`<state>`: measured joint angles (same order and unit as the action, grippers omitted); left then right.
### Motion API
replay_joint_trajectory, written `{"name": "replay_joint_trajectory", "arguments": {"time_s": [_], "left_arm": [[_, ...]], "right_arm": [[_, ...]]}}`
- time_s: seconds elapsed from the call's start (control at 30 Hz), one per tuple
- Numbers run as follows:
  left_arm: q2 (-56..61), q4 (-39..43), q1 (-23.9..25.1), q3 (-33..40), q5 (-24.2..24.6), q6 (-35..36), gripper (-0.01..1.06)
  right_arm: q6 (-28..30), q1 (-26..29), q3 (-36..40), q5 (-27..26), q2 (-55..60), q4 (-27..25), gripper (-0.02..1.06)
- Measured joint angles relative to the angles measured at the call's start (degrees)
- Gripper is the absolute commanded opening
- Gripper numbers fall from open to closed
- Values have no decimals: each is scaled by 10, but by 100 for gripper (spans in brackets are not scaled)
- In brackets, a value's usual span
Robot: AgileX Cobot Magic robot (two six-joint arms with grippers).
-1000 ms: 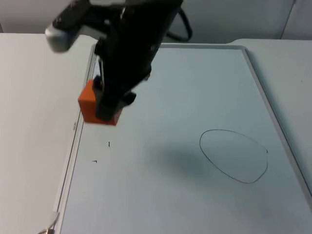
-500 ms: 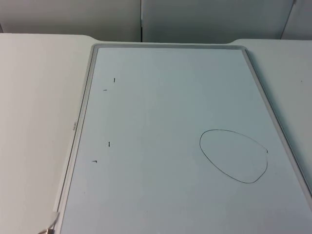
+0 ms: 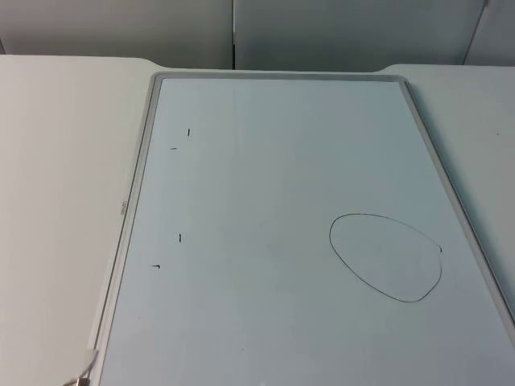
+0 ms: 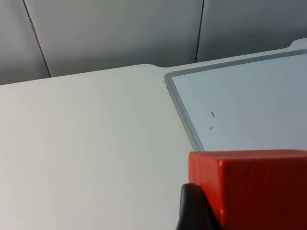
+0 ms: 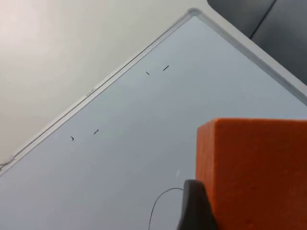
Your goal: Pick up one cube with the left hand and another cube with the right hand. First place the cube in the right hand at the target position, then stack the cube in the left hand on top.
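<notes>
Currently 2 cubes up: left pincer (image 4: 201,211) grips red cube (image 4: 249,187) well short of the whiteboard's (image 3: 273,161) far-left corner, right pincer (image 5: 201,206) grips orange cube (image 5: 254,167), drawn oval (image 3: 386,257) below it; right goes 1st

Arm and orange cube gone from top view

A whiteboard (image 3: 282,225) lies flat on the bench (image 3: 56,201), its far edge toward the partition wall (image 3: 241,32). A drawn oval (image 3: 386,257) sits on the board toward 4 o'clock from its centre. Small pen marks (image 3: 181,141) lie toward 10 o'clock, more (image 3: 169,251) toward 8 o'clock. Bench surface flanks the board at 3 and 9 o'clock.
</notes>
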<state>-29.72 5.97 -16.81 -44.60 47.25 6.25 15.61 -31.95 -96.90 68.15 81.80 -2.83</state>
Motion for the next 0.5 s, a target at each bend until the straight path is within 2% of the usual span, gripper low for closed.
{"name": "replay_joint_trajectory", "arguments": {"time_s": [0.13, 0.17, 0.3, 0.37, 0.5], "left_arm": [[0, 0, 0, 0, 0, 0, 0], [0, 0, 0, 0, 0, 0, 0], [0, 0, 0, 0, 0, 0, 0], [0, 0, 0, 0, 0, 0, 0], [0, 0, 0, 0, 0, 0, 0]], "right_arm": [[-24, 6, 85, -8, -71, 4, 0], [-24, 6, 85, -8, -71, 4, 0], [-49, 6, 215, -31, -130, 4, 0], [-53, 6, 236, -35, -135, 4, 0], [-96, 6, 367, -95, -169, 12, 0]]}}
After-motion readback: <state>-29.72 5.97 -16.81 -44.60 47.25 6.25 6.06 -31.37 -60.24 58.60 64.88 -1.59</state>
